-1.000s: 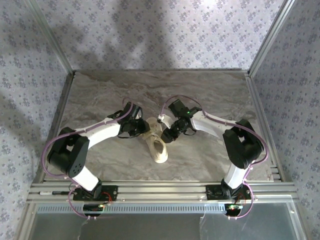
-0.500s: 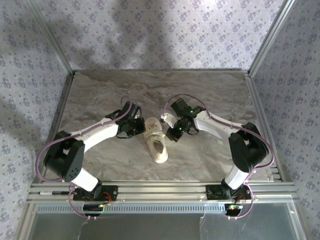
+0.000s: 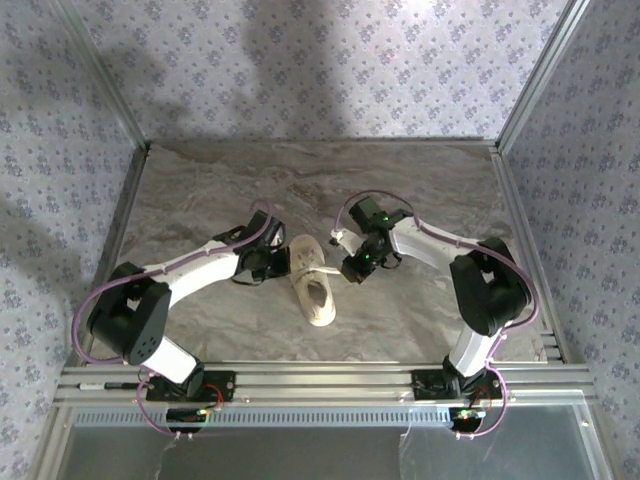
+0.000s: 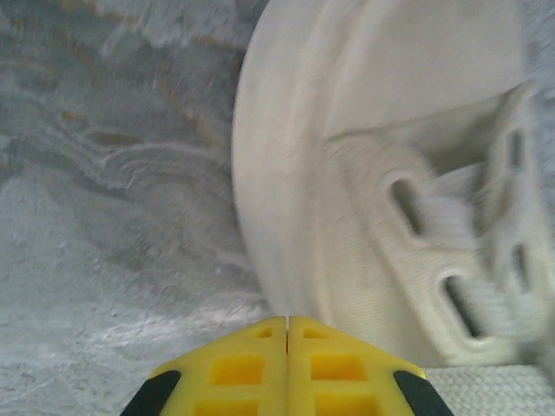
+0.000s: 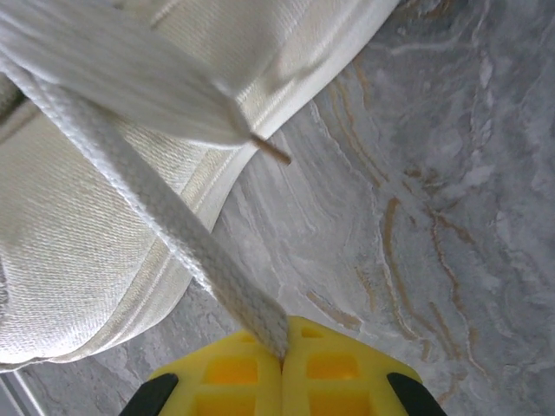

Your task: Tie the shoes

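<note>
One small cream sneaker (image 3: 316, 290) lies mid-table in the overhead view, sole down, toe pointing away from the arm bases. The left gripper (image 3: 272, 264) sits just beside its left flank and the right gripper (image 3: 352, 266) just beside its right. The table (image 3: 200, 190) is a smooth, grey, marble-patterned sheet. I judge the shoe light enough to skid or turn on it if either side is pulled harder than the other.

From the left wrist, the yellow fingertips are pressed fully together, the seam between them showing no gap. The shoe's rounded rubber sidewall is close ahead, matte and stiff-looking, with a soft woven upper and oval eyelet slots above it. A flat woven band (image 4: 490, 388) runs off to the right of the fingers. Whether the pads pinch it I cannot tell.

From the right wrist, the yellow fingertips are clamped on a flat white lace (image 5: 165, 225), which runs taut from the pads up to the shoe. Its weave is coarse, which should help the grip, but it is limp and thin and could slip out under a jerk. A second lace end (image 5: 130, 82) with a small brownish tip hangs blurred above. The laces are the places to hold, and pulls should be even and gentle.
</note>
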You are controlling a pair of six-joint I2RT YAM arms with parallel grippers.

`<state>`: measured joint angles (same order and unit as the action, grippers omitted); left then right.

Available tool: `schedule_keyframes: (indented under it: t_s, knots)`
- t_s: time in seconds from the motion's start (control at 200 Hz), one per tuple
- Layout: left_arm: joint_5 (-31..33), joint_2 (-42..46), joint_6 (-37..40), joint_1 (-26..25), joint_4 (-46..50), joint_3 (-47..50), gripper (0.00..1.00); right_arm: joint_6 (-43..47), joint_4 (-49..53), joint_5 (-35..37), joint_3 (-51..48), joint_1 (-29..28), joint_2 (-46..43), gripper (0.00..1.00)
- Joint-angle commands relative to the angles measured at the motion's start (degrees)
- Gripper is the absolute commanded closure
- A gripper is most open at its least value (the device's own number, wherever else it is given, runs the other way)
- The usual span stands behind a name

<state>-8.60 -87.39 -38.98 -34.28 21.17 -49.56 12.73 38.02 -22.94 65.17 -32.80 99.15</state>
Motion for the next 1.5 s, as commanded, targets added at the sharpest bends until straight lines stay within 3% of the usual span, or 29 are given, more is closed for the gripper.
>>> schedule_keyframes:
  t_s: [0.0, 0.415, 1.169, 1.249, 1.314, 1.419, 1.499]
  knots:
    - [-0.71, 1.76, 0.83, 0.36, 0.62, 3.53, 1.0, -1.81, 4.56, -1.05, 0.41, 0.94, 1.96, 1.0]
    - [-0.6, 6.35, 0.54, 4.16, -2.08, 11.24, 1.0, -3.93, 6.34, -3.87, 1.95, 3.07, 5.83, 1.0]
    - [1.89, 10.36, 0.06, 4.32, -3.27, 14.05, 1.0, -9.08, 3.98, -6.93, -1.46, 3.66, 7.09, 0.98]
    - [2.17, 11.64, 1.43, 4.38, -1.6, 12.36, 0.73, -9.77, 2.36, -6.6, -2.13, 3.94, 4.27, 0.7]
    - [2.51, 12.88, 2.6, 4.47, 0.0, 10.82, 0.64, -9.92, 2.11, -7.39, -2.24, 4.55, 2.39, 0.59]
    - [4.09, 15.36, 4.29, 4.68, 2.73, 8.5, 0.5, -10.01, 2.45, -9.37, -2.9, 6.07, -0.22, 0.49]
    - [5.16, 17.09, 5.48, 5.0, 4.52, 6.81, 0.47, -10.24, 2.96, -10.28, -4.08, 7.73, -2.49, 0.47]
